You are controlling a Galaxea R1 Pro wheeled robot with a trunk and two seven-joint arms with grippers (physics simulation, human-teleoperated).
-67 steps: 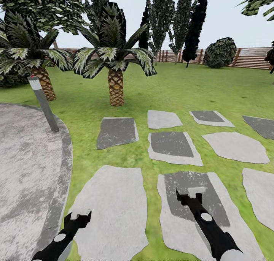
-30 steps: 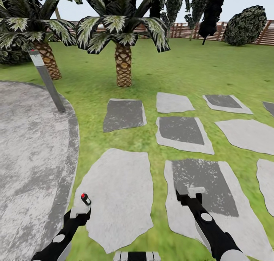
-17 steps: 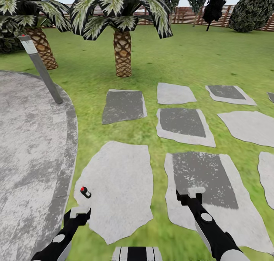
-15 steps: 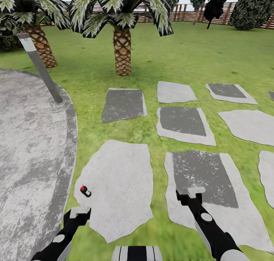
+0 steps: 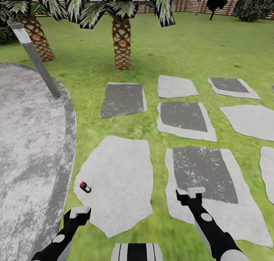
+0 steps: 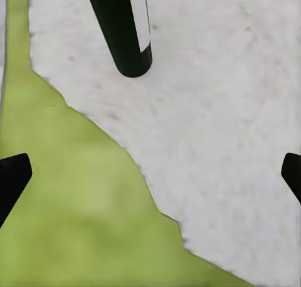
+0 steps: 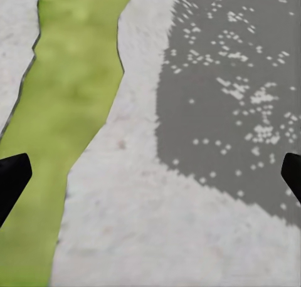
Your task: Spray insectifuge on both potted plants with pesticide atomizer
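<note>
One pesticide atomizer (image 5: pixel 85 187), upright on stepping stone (image 5: pixel 118 181)

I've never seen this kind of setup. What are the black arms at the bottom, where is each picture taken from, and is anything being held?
This is a simulated garden seen by a wheeled two-armed robot. The large picture comes from its head camera, looking down over the left gripper and right gripper. The two smaller pictures come from cameras on each wrist, looking past the black fingertips at the ground. A small dark green spray bottle with a red-tipped head stands on a pale grey stepping stone, just ahead of the left gripper. Both grippers are open and hold nothing. A tilted grey bollard lamp stands by the paved circle.
</note>
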